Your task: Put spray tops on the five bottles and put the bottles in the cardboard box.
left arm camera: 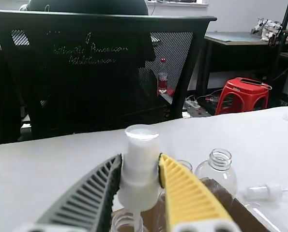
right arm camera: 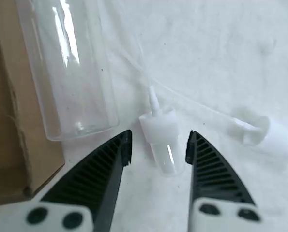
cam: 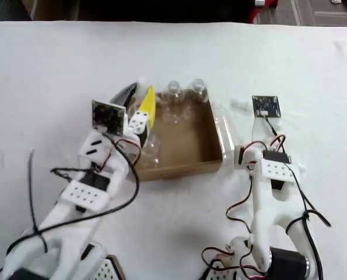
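Right jaws, both black and ribbed, are spread wide, low over the white-covered desk point(right arm camera: 221, 48). One sits on each side of a small white plastic spray top point(right arm camera: 164, 150) lying on its side, and neither touches it. That spot is just outside the brown cardboard box point(right arm camera: 8, 121), off its wall on the right arm's side.

A clear plastic bottle point(right arm camera: 71, 72) lies on its side between that top and the box, alongside the wall. A second white spray top point(right arm camera: 252, 129) with a thin clear dip tube lies near the first, farther from the box.

Left jaws, one grey and one yellow, pinch a white pump spray top point(left arm camera: 140, 183) upright by its body. They hold it above the box's far corner on the left arm's side. An open bottle neck point(left arm camera: 127, 223) sits directly beneath it, and the top is not seated on it.

Inside the box, a clear open-necked bottle point(cam: 173, 89) and a matching clear bottle point(cam: 196, 87) stand upright against the far wall. A further clear bottle point(cam: 150, 149) is in the box's near corner on the left arm's side, partly hidden by the arm. I can't tell whether it is capped.
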Action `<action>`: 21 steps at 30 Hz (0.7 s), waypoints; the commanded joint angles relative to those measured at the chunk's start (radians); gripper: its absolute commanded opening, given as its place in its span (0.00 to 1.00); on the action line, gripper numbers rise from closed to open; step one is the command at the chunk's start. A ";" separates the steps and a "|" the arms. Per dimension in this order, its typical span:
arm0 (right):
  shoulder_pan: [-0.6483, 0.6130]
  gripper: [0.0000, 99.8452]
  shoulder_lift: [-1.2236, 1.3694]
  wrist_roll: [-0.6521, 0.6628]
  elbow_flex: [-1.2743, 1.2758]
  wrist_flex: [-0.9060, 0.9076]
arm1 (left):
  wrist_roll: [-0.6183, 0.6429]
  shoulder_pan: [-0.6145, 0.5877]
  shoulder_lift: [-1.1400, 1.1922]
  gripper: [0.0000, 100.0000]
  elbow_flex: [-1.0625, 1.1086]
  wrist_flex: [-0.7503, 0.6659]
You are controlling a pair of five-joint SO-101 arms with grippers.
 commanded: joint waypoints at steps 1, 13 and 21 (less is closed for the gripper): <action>0.001 0.17 -0.004 0.011 -0.015 -0.008 | -0.011 -0.013 0.088 0.02 -0.037 -0.193; -0.001 0.17 -0.004 0.011 -0.015 -0.015 | -0.072 -0.012 0.101 0.14 0.020 -0.245; -0.001 0.17 -0.004 0.011 -0.017 -0.015 | -0.043 -0.030 0.090 0.16 0.008 -0.172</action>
